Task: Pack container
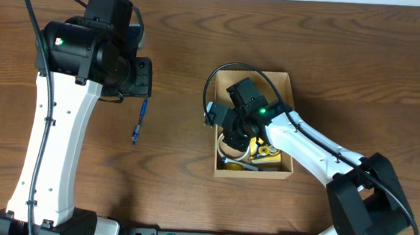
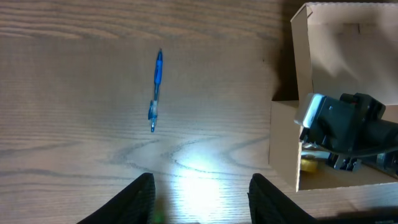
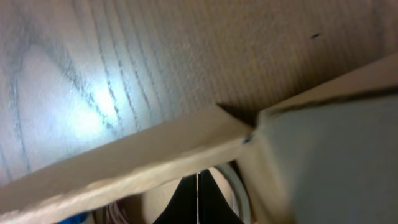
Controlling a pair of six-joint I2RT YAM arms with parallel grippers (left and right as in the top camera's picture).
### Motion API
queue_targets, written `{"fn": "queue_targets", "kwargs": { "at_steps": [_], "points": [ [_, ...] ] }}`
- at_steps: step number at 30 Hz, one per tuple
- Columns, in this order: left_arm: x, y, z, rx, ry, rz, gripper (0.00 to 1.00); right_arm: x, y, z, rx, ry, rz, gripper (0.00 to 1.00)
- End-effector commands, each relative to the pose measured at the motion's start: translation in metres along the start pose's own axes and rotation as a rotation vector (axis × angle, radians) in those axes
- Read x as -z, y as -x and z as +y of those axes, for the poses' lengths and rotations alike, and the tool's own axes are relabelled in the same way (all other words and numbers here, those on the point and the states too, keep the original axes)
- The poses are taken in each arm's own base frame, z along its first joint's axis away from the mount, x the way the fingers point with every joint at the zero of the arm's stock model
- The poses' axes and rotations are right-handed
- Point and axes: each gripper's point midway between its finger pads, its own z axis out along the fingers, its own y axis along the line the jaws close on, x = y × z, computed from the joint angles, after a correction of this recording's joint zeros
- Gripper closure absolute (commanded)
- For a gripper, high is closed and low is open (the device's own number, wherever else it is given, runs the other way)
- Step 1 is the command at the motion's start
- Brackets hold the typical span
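While the right gripper [image 3: 198, 202] is inside the container [image 1: 253, 174], its claw is together | left gripper [image 2: 200, 182]: claw apart, empty | blue pen [image 1: 138, 121]: left of container.

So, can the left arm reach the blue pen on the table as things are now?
Probably yes. The pen lies alone on bare wood ahead of the left gripper, whose jaws stand open and empty; the box stands off to the side.
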Motion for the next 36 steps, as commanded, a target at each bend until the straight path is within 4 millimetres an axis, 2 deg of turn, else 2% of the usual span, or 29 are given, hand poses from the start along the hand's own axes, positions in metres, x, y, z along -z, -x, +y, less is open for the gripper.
{"fn": "queue_targets", "kwargs": {
  "at_steps": [1, 4, 6, 7, 8, 9, 11, 13, 15, 16, 17, 23, 29, 32, 36],
  "points": [
    [0.004, 0.000, 0.002, -0.002, 0.008, -0.016, 0.50, 0.008, 0.012, -0.007, -0.045, -0.025, -0.047, 0.93],
    [0.004, 0.000, 0.002, -0.003, 0.009, -0.015, 0.50, 0.029, 0.032, -0.017, -0.032, -0.070, -0.111, 0.87],
    [0.004, -0.001, 0.003, -0.010, 0.009, -0.012, 0.50, 0.051, 0.045, -0.031, -0.023, -0.153, -0.144, 0.80],
    [0.004, -0.002, 0.003, -0.010, 0.010, -0.009, 0.50, 0.065, 0.049, -0.040, -0.021, -0.213, -0.153, 0.64],
    [0.004, -0.002, 0.003, -0.012, 0.011, -0.007, 0.50, 0.078, 0.053, -0.047, -0.020, -0.265, -0.161, 0.54],
    [0.004, -0.003, 0.003, -0.017, 0.012, -0.004, 0.50, 0.094, 0.058, -0.054, -0.020, -0.324, -0.174, 0.51],
    [0.004, -0.003, 0.004, -0.016, 0.017, -0.002, 0.50, 0.121, 0.063, -0.062, -0.022, -0.401, -0.197, 0.51],
    [0.004, -0.003, 0.004, -0.016, 0.019, -0.003, 0.50, 0.140, 0.066, -0.061, -0.020, -0.427, -0.221, 0.51],
    [0.004, -0.003, 0.004, -0.016, 0.018, -0.005, 0.50, 0.155, 0.063, -0.054, -0.019, -0.430, -0.228, 0.60],
    [0.004, -0.002, 0.004, -0.016, 0.018, -0.008, 0.49, 0.158, 0.055, -0.053, -0.026, -0.436, -0.202, 0.71],
    [0.004, -0.002, 0.004, -0.016, 0.017, -0.009, 0.49, 0.158, 0.046, -0.051, -0.036, -0.429, -0.170, 0.81],
    [0.004, -0.001, 0.004, -0.016, 0.017, -0.010, 0.49, 0.149, -0.004, -0.035, -0.232, -0.344, -0.005, 0.96],
    [0.004, -0.001, 0.002, -0.016, 0.005, -0.010, 0.48, 0.149, -0.017, -0.042, -0.320, -0.347, 0.012, 0.96],
    [0.004, -0.003, 0.002, -0.016, 0.007, -0.004, 0.49, 0.137, -0.031, -0.045, -0.353, -0.327, 0.047, 0.99],
    [0.004, -0.003, 0.002, -0.016, 0.007, -0.004, 0.49, 0.111, -0.054, -0.044, -0.425, -0.290, 0.117, 0.99]
  ]
}}
